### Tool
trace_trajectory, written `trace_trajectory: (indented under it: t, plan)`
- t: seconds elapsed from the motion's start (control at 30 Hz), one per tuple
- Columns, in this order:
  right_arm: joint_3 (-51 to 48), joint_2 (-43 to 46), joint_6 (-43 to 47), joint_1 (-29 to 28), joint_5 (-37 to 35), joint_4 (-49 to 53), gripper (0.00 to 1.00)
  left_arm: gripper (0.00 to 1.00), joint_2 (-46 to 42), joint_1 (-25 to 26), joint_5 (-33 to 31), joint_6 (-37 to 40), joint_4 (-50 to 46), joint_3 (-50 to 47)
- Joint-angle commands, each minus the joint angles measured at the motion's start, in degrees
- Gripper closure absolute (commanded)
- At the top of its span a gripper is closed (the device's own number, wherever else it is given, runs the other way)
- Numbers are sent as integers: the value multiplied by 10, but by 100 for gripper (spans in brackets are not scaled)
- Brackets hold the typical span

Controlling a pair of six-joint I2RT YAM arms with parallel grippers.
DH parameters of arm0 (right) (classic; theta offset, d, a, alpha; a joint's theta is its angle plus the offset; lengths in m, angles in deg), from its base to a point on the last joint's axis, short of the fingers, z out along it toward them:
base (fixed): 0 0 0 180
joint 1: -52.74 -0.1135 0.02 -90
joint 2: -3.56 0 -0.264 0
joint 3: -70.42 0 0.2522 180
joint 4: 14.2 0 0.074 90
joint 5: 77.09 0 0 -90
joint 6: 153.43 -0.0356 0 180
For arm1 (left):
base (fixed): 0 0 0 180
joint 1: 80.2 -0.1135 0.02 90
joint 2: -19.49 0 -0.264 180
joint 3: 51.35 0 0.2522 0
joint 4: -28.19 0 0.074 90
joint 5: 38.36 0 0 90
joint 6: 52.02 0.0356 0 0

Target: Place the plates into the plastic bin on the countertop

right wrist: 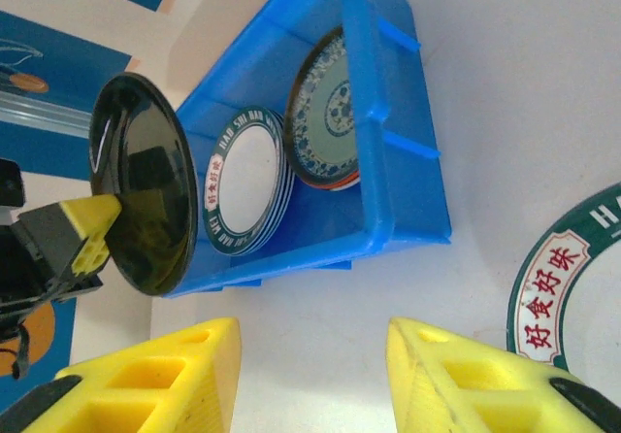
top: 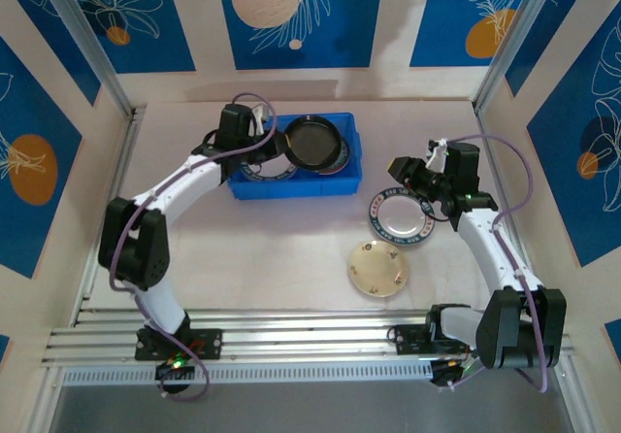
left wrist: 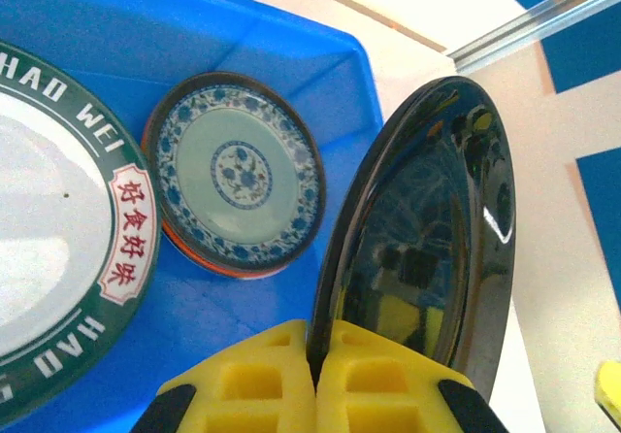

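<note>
The left gripper (left wrist: 315, 360) is pinched tight on the rim of a shiny round black plate (left wrist: 427, 249), holding it tilted over the bright blue plastic bin (left wrist: 272, 35), where a teal flowery plate (left wrist: 238, 173) and a white plate with a dark green rim (left wrist: 49, 229) lie inside. The right gripper (right wrist: 310, 355) is partly open beside the bin, near another green-rimmed white plate (top: 400, 216) and a round cream plate (top: 378, 268) on the off-white countertop (top: 272, 258)

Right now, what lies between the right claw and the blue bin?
Bare countertop, nothing else: the right wrist view shows it running from the open right claw to the blue bin wall.
</note>
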Motion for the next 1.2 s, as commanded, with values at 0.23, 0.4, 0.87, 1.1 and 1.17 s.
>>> trace_trajectory:
  t: [0.23, 0.4, 0.87, 1.1, 1.17]
  plan:
    - [-14, 0, -14, 4, 4, -11, 56, 100, 103, -16, 8, -52, 73, 53]
    - [-20, -4, -18, 5, 4, -15, 56, 100, 145, -17, 7, -81, 104, 64]
    - [-24, -21, -13, 5, 8, -19, 57, 100, 237, -15, 5, -140, 157, 113]
    - [-26, -25, -14, 5, 8, -21, 57, 100, 264, -8, -1, -136, 134, 150]
    - [-24, -27, -12, 5, 7, -18, 57, 100, 272, -4, -5, -130, 117, 162]
